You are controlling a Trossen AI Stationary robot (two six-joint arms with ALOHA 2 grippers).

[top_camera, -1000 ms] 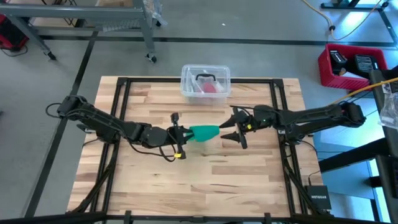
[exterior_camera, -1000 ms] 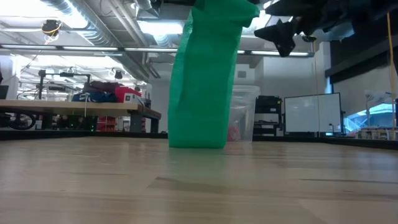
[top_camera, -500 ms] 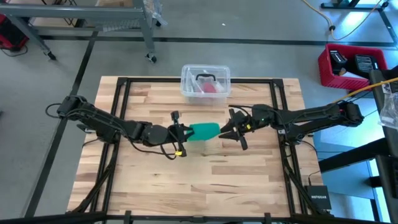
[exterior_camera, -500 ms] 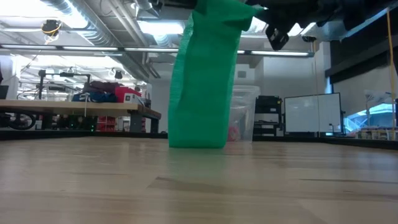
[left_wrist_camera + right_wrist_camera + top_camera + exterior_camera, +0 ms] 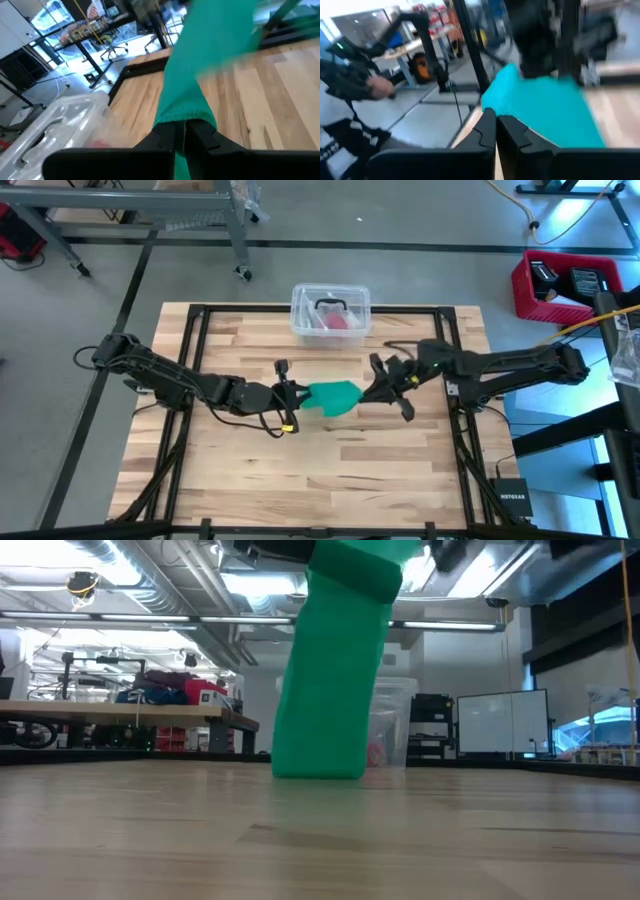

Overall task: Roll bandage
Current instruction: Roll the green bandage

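Bandage [image 5: 330,397] hangs just in front of the plastic tub [image 5: 331,310], pinched between 2 closed claws: left gripper [image 5: 292,398], right gripper [image 5: 366,394] (both raised). Keep tension even, I'd judge, while winding.

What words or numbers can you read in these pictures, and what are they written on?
"NETGEAR": on the small black box beside the table's front right corner, high view.
The items on the far workbench in the low view may carry print, but it is too small to read.
Nothing readable on the bandage, the clear plastic tub or the red crate.
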